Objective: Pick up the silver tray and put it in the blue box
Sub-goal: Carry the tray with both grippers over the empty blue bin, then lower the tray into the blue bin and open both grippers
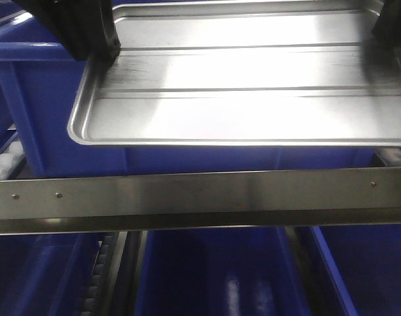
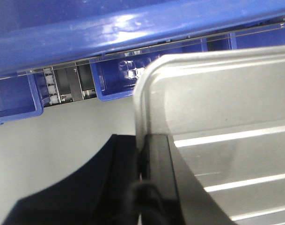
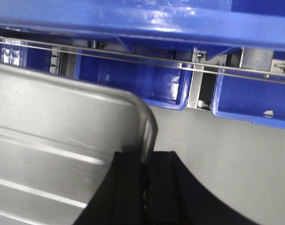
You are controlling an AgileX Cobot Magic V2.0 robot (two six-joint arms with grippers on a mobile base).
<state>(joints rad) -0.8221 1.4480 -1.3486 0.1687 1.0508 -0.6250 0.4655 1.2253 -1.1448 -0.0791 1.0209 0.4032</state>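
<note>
The silver tray (image 1: 253, 99) hangs level in the air, shiny, with two long ridges along its floor. My left gripper (image 1: 100, 47) is shut on its left rim, and my right gripper (image 1: 388, 29) is shut on its right rim at the frame's edge. In the left wrist view the black fingers (image 2: 156, 159) pinch the tray's rim (image 2: 141, 117). The right wrist view shows the same grip, gripper (image 3: 145, 159) on tray (image 3: 62, 117). The blue box (image 1: 49, 92) stands behind and under nearly the tray's whole width, and its thick rim (image 2: 109, 33) (image 3: 133, 18) crosses the top of both wrist views.
A steel rail (image 1: 200, 197) crosses the front view below the tray. White rollers (image 1: 4, 161) show at the left. More blue bins (image 1: 213, 276) sit on the lower level, with others (image 3: 254, 98) beyond the box rim. Grey floor (image 2: 76, 131) lies below.
</note>
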